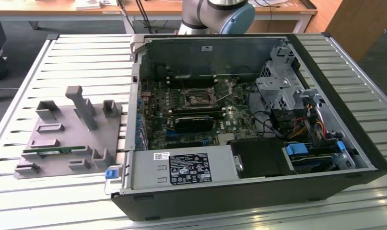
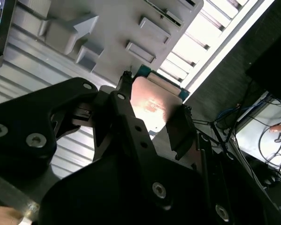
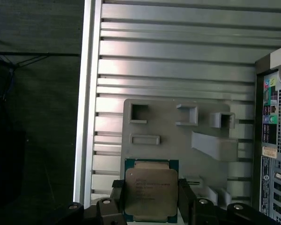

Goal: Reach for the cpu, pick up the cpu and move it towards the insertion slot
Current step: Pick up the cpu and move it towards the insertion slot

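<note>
The hand (image 3: 151,202) is clamped on the cpu (image 3: 151,190): in both wrist views its two black fingers (image 3: 118,199) press against opposite sides of the chip, and the silvery lid faces the camera with a thin green board edge around it. In the second wrist view the cpu (image 2: 152,105) catches a warm reflection between the fingers (image 2: 180,126) of the hand (image 2: 152,117). Several lines of fine print run across the lid in the first wrist view (too faint to read). Behind the chip lies the grey fixture plate (image 3: 178,140) with its raised blocks and pockets, resting on the ribbed metal worktop (image 3: 178,61); the cpu looks raised above the plate rather than seated in it. Beside the plate stands the computer case (image 3: 271,140), whose rear panel carries coloured ports and a small sticker (image 3: 269,152), its writing illegible. In the exterior view the fixture plate (image 1: 65,139) sits at the exterior view's left on the worktop (image 1: 84,57), with a green memory stick (image 1: 52,151) along its near edge. The open computer case (image 1: 244,201) lies beside it, and the insertion slot (image 1: 198,99) sits in the upper middle of the board, its thin lever (image 1: 224,94) angled up. A black-and-white label (image 1: 188,168) covers the power supply, its text unreadable. The arm (image 1: 219,14) rises at the top of the frame.
</note>
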